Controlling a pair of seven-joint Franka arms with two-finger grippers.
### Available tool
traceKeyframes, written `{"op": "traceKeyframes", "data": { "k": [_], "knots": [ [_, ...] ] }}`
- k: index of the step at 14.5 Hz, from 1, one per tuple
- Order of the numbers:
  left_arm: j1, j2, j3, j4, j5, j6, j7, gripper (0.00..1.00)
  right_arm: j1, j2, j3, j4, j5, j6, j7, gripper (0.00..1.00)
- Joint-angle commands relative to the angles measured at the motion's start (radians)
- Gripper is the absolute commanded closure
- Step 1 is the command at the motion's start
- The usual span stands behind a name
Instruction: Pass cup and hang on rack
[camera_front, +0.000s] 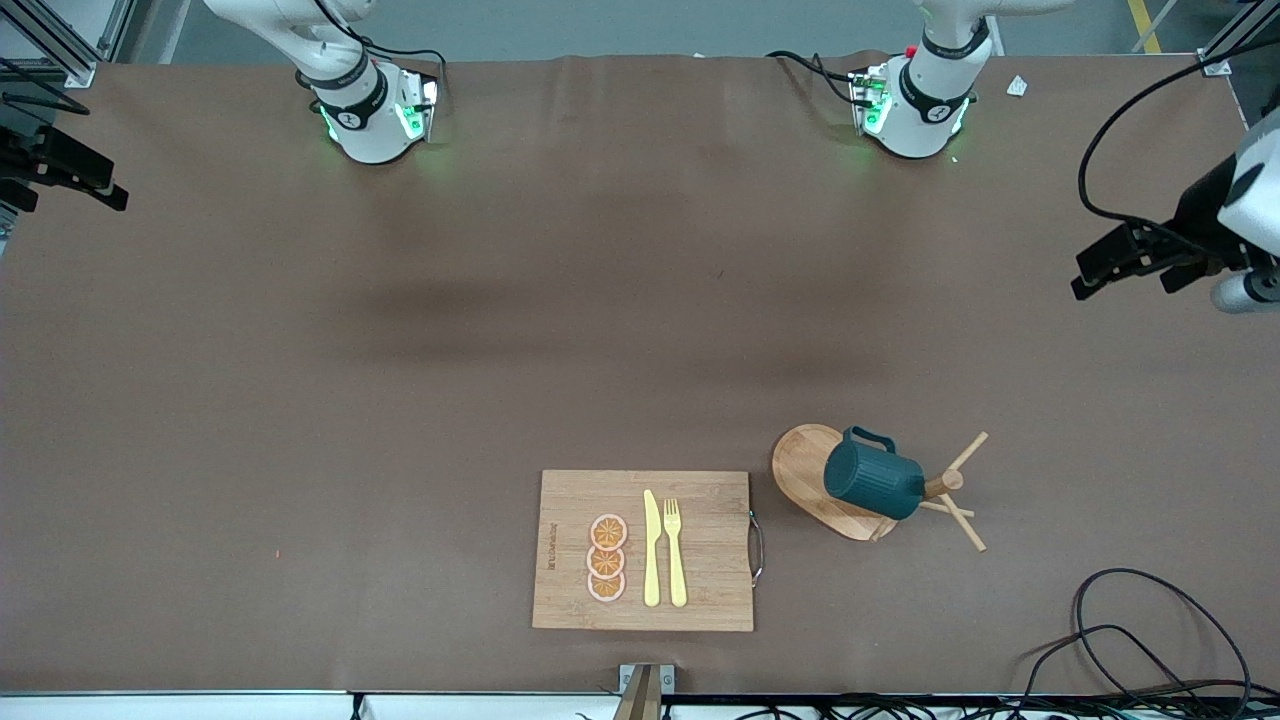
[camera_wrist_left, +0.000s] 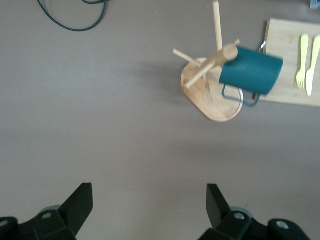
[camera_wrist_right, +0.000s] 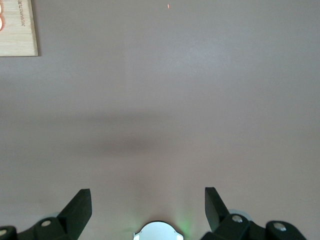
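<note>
Rack (camera_front: 830, 480) pegs w/ cup (camera_front: 872, 480), board (camera_front: 645, 550) beside

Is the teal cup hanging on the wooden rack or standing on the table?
Hanging. The cup sits sideways on the rack, above its oval base, handle out.

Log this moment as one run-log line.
dark teal ribbed cup: hanging on light wooden mug rack | left gripper: open, empty, above bare table | right gripper: open, empty, above bare table
</note>
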Motion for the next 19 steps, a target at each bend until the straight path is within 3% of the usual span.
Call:
{"op": "traceKeyframes", "data": {
  "k": [1,9,12,19],
  "knots": [
    [-0.007,-0.093,0.02,-0.124,-0.008,0.058,0.054,0.0,0.008,-0.025,-0.004,-0.023,-0.011,0.003,-0.008,0.0],
    [-0.004,-0.058,0.017,-0.098,0.005,0.074,0.047,0.0,0.007,-0.025,-0.005,-0.025,-0.011,-0.005,-0.008,0.0],
    [-0.005,-0.019,0.017,-0.026,0.004,0.098,0.051,0.0,0.005,-0.025,-0.005,-0.026,-0.011,-0.005,-0.01,0.0],
    [-0.012,-0.027,0.017,-0.023,0.008,0.055,0.042,0.0,0.005,-0.025,-0.005,-0.028,-0.011,-0.008,-0.008,0.0]
  ]
}}
